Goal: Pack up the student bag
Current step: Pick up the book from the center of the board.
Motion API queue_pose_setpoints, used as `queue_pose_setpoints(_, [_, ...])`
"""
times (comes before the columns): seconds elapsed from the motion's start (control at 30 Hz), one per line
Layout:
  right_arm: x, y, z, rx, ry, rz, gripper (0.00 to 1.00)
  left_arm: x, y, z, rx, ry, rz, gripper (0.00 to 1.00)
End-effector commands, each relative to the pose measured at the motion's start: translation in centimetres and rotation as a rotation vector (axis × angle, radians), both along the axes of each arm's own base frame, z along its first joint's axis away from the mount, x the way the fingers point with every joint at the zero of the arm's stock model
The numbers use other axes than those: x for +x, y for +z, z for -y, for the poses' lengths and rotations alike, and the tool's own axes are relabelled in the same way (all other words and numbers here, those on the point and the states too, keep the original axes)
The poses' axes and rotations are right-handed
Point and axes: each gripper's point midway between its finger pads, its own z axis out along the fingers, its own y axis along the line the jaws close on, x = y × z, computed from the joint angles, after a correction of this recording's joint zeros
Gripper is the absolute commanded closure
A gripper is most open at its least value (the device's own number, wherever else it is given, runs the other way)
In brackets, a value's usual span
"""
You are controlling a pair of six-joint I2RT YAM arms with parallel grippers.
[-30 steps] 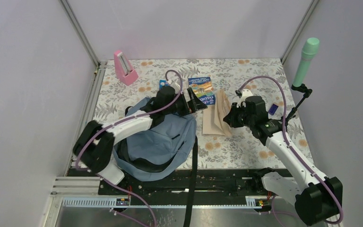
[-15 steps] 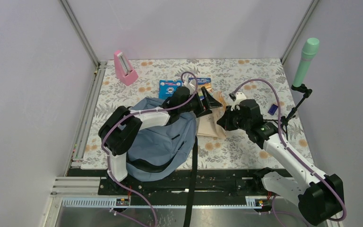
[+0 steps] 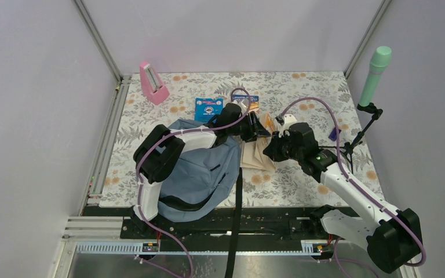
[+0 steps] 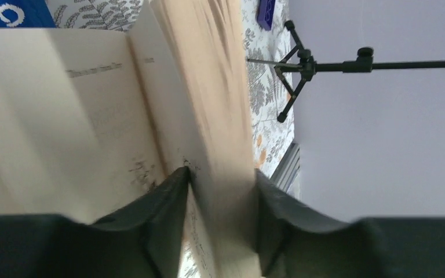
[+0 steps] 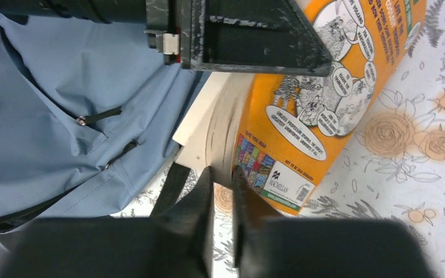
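Near edge: black strap (image 3: 236, 214) of student bag (image 3: 194, 174) hangs off tabletop (image 3: 301, 185) front, across base rail (image 3: 278, 223); strap's lower end cut off by frame bottom
Bag: grey-blue, lies flat near-left on tabletop; far end hidden under L arm (image 3: 179, 142); right side touches the open book (image 3: 254, 155)
R end effector (image 5: 221, 174): at book's near corner, fingers almost together w/ only a thin slit; can't tell if it pinches pages or just touches them
Book: beige pages fanned, orange cartoon cover shows in R wrist view; in top view mostly covered by both end effectors
L end effector (image 4: 220, 179): clamped onto a thick wad of the book's pages, one finger each side; print on pages blurred, unreadable
Behind book: second book (image 3: 248, 99), blue/yellow, only a sliver shows past L arm; blue card (image 3: 208, 108) just beside bag's far edge, in full view
R side: small dark-blue item (image 3: 334, 134) partly behind purple cable (image 3: 324, 107), can't ID; black stand (image 3: 364, 124) w/ green cylinder (image 3: 375, 69) at tabletop's R edge, foot near R end effector's cable
Far left: pink metronome (image 3: 152, 83) in the corner, well apart from bag and books
Open room: floral cloth shows along far strip and near-right, btw book and stand; L side open too, btw bag and the side rail
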Motion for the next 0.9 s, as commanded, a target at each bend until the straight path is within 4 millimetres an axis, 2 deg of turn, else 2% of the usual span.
queue_pose_setpoints(0.0, [0.7, 3.5, -0.7, 0.033, 0.025, 0.115, 0.72, -0.2, 1.4, 1.0, -0.03, -0.053, 0.049, 0.71])
queue_pose_setpoints(0.07, [0.6, 3.9, -0.2, 0.021, 0.014, 0.125, 0.51, -0.3, 2.1, 0.9, -0.048, -0.051, 0.064, 0.87])
queue_pose_setpoints(0.13, [0.7, 4.4, 0.5, -0.001, -0.012, 0.144, 0.34, -0.4, 3.4, 0.9, -0.086, -0.051, 0.09, 0.97])
queue_pose_setpoints(0.23, [0.9, 5.6, 2.0, -0.008, -0.054, 0.158, 0.2, -1.0, 7.0, 0.8, -0.174, -0.071, 0.167, 1.0])
queue_pose_setpoints(0.37, [1.3, 7.8, 4.3, 0.045, -0.137, 0.162, 0.13, -2.2, 13.1, -0.1, -0.277, -0.095, 0.327, 1.0])
queue_pose_setpoints(0.5, [1.3, 10.0, 6.3, 0.103, -0.232, 0.196, 0.01, -3.7, 19.0, -2.3, -0.33, -0.093, 0.496, 1.0])
queue_pose_setpoints(0.53, [1.2, 10.4, 6.5, 0.124, -0.24, 0.201, 0.01, -4.0, 19.6, -2.7, -0.338, -0.094, 0.518, 1.0])
queue_pose_setpoints(0.57, [1.1, 10.9, 6.6, 0.154, -0.241, 0.208, 0.0, -4.6, 21.3, -3.5, -0.361, -0.09, 0.558, 1.0])
queue_pose_setpoints(0.67, [0.7, 12.3, 5.7, 0.272, -0.208, 0.222, 0.0, -6.1, 24.2, -5.5, -0.402, -0.088, 0.634, 1.0])
queue_pose_setpoints(0.77, [-0.1, 14.1, 4.4, 0.394, -0.156, 0.255, 0.0, -7.9, 26.0, -7.3, -0.431, -0.1, 0.702, 1.0])
queue_pose_setpoints(0.87, [-1.2, 16.8, 3.1, 0.513, -0.087, 0.312, 0.0, -9.6, 27.7, -9.0, -0.438, -0.099, 0.779, 1.0])
